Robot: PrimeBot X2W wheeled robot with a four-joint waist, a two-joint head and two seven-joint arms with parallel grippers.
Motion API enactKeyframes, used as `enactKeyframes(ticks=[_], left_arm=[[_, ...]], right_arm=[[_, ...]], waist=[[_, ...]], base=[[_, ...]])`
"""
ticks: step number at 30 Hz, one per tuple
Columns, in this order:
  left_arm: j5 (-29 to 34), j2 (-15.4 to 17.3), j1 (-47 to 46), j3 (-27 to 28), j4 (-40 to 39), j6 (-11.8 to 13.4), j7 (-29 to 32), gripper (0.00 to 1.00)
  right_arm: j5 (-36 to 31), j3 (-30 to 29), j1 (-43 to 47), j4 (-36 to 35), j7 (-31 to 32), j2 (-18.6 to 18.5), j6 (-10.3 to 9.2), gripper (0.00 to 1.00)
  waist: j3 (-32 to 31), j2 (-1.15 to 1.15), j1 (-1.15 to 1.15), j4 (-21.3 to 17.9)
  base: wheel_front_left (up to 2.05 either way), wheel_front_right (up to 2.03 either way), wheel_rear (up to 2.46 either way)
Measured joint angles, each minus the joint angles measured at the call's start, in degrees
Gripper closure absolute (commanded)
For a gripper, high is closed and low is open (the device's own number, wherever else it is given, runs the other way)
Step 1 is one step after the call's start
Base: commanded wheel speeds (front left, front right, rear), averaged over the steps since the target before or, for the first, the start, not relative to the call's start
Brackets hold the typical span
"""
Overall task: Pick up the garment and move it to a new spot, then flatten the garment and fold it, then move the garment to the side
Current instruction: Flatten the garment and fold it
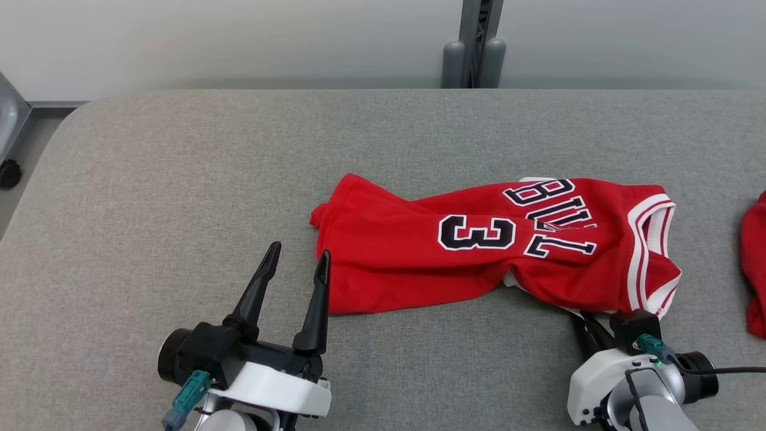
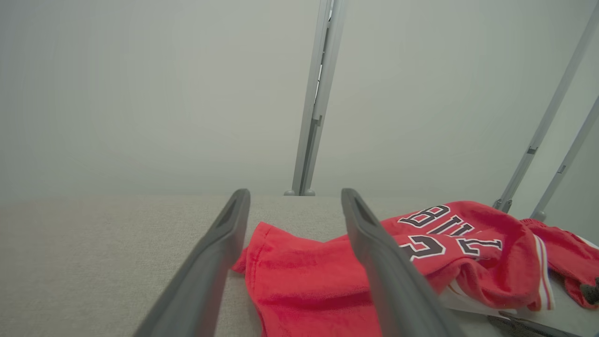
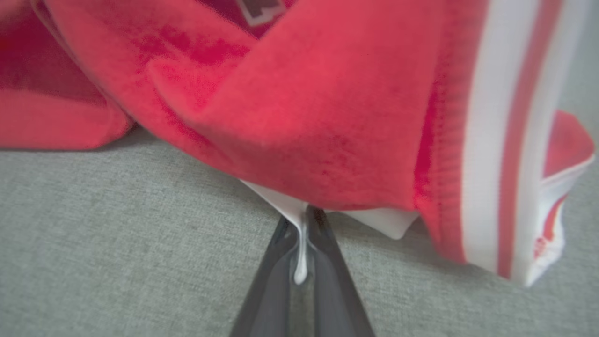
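Garment (image 1: 479,245) pinched by R tool (image 3: 302,222), L tool (image 1: 299,251) spread wide

L tool (image 1: 300,249) wide, R tool (image 3: 302,221) clamped.

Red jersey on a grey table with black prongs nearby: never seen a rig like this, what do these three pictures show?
It is a two-armed robot; each arm ends in a gripper with two dark fingers. The wide picture is from its head camera, looking down at a grey table where a crumpled red jersey lies. The other two are from wrist cameras looking along the fingers. The left gripper is open beside the jersey's left end, holding nothing. The right gripper is shut on a white edge of the jersey. Another red garment shows at the picture's right edge.
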Motion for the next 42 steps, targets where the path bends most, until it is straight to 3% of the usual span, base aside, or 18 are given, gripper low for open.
enactKeyframes(ticks=[7, 11, 22, 28, 35, 42], left_arm=[[-0.2, 0.0, 0.1, 0.0, 0.2, 0.0, 0.0, 0.00], [-0.4, 0.0, 0.5, -0.1, 0.3, 0.1, 0.0, 0.00], [-1.1, 0.0, 1.9, -0.2, 0.5, 0.5, 0.0, 0.00], [-1.2, 0.0, 2.1, -0.5, 0.5, 0.5, 0.0, 0.00], [-1.2, 0.0, 2.5, -0.4, 0.8, 0.5, 0.0, 0.00], [-1.6, 0.0, 3.1, -0.4, 1.2, 0.6, 0.0, 0.00]], right_arm=[[1.0, 0.5, -1.1, -3.7, -0.6, -0.9, 0.00, 1.00], [1.4, 0.3, -1.9, -9.1, 0.2, -2.0, 0.00, 1.00], [1.7, -0.4, -1.8, -28.9, 9.6, -5.1, 0.00, 1.00], [2.4, 0.5, -0.4, -33.8, 14.9, -7.0, 0.00, 1.00], [6.5, 3.1, 2.5, -37.5, 25.2, -11.0, 0.00, 1.00], [14.4, 3.8, 5.5, -43.3, 42.6, -16.6, 0.00, 1.00]], waist=[[-1.3, 0.00, 0.00, -0.6], [-2.4, 0.00, 0.00, -0.8], [-4.7, 0.00, 0.00, -0.9], [-5.1, 0.00, 0.00, -0.7], [-5.3, 0.00, 0.00, -1.1], [-5.7, 0.00, 0.00, -2.1]], base=[[0.00, 0.00, 0.00], [0.00, 0.00, 0.00], [0.00, 0.00, 0.00], [0.00, 0.00, 0.00], [0.00, 0.00, 0.00], [0.00, 0.00, 0.00]])
